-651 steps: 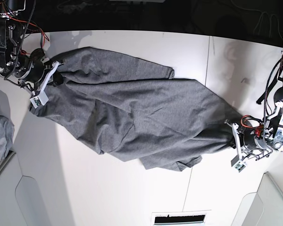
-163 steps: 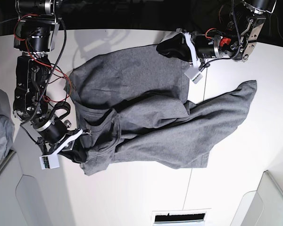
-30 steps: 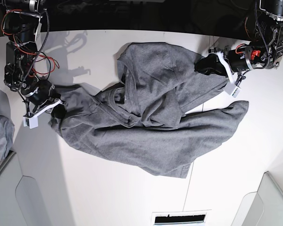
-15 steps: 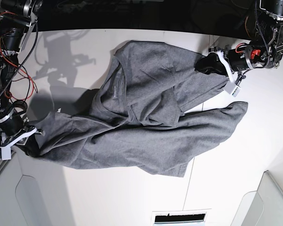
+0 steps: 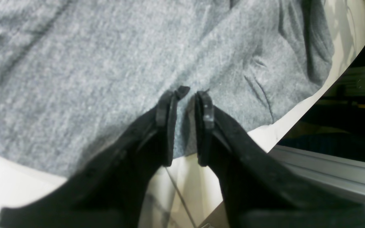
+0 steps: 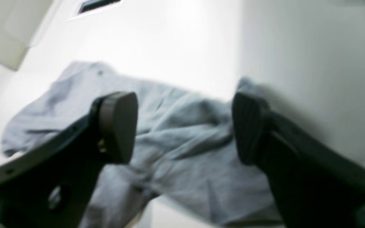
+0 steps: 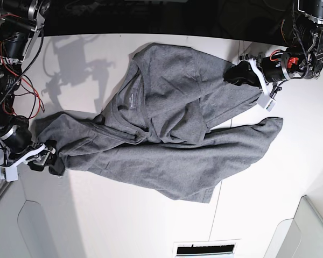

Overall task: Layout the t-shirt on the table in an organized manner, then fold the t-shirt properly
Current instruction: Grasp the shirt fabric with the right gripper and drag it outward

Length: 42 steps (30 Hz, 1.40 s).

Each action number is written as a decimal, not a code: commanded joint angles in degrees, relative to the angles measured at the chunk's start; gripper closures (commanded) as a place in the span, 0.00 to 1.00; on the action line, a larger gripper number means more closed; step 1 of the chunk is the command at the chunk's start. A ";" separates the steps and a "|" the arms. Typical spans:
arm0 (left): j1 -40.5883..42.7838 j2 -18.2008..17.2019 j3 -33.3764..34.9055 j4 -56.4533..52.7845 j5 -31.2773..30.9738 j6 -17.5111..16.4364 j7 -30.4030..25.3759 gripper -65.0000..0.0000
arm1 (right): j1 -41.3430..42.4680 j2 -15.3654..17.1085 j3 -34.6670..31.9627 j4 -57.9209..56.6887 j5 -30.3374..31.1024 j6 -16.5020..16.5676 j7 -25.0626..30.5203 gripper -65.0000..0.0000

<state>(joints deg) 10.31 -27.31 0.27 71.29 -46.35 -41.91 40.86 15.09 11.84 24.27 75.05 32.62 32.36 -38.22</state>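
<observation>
Right in front of our left wrist camera, our left gripper (image 5: 185,95) has its two black fingers (image 5: 165,126) almost closed, and nothing is pinched between them. The grey cloth fills most of that view. Past it we see a strip of the white table (image 5: 296,117) and its edge.

In our right wrist camera the picture is blurry. Our right gripper (image 6: 182,126) has its two pads (image 6: 119,123) wide apart, with nothing between them. Behind the pads lies the t-shirt (image 6: 182,152) on the white table (image 6: 176,41). From here we cannot tell if the pads touch the cloth.

The base view shows what the wrist cameras do not: the whole shirt. The t-shirt (image 7: 167,129) lies crumpled on the table (image 7: 124,220), bunched and folded over itself in the middle. One end runs up to our left gripper (image 7: 242,75) near the far edge. The other end stretches to our right gripper (image 7: 46,156), which sits at the shirt's tip near a light grey bin (image 7: 21,226). In this view, another bin (image 7: 312,228) sits in the corner below the left arm.
</observation>
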 commanded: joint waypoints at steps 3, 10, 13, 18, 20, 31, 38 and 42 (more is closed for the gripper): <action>0.15 -0.96 -0.17 -0.11 3.80 1.91 2.14 0.76 | 1.07 -2.56 -0.83 1.03 1.16 1.11 -1.05 0.31; -0.02 -0.98 -0.17 -0.11 3.54 1.91 1.29 0.76 | -1.27 -5.20 -15.26 1.01 -6.67 1.05 1.44 0.31; -0.11 -1.01 -0.17 -0.11 3.34 1.91 1.36 0.76 | -2.21 -5.20 -22.84 1.01 -13.07 -0.42 5.27 0.31; -0.11 -1.29 -0.17 -0.11 3.34 1.91 1.36 0.76 | -2.38 -5.20 -30.25 0.96 -21.40 -8.68 9.79 0.32; -0.11 -1.27 -0.17 -0.11 3.32 1.91 1.33 0.76 | -2.45 -5.20 -31.95 0.87 -23.23 -9.97 9.64 0.32; -0.13 -1.27 -0.17 -0.11 3.37 1.91 1.36 0.76 | -2.25 -5.18 -33.44 0.96 -25.79 -11.17 8.00 1.00; -0.13 -1.29 -0.17 -0.11 3.39 1.91 1.60 0.76 | -2.25 -5.18 -28.24 5.66 -26.21 -11.10 7.96 1.00; -0.13 -1.29 -0.17 -0.11 3.37 1.91 1.60 0.76 | -2.08 -4.94 -25.40 8.81 -26.23 -9.09 7.98 0.90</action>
<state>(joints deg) 10.11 -27.64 0.30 71.26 -46.28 -41.89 40.45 11.64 6.68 -1.19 82.81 5.89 22.79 -31.38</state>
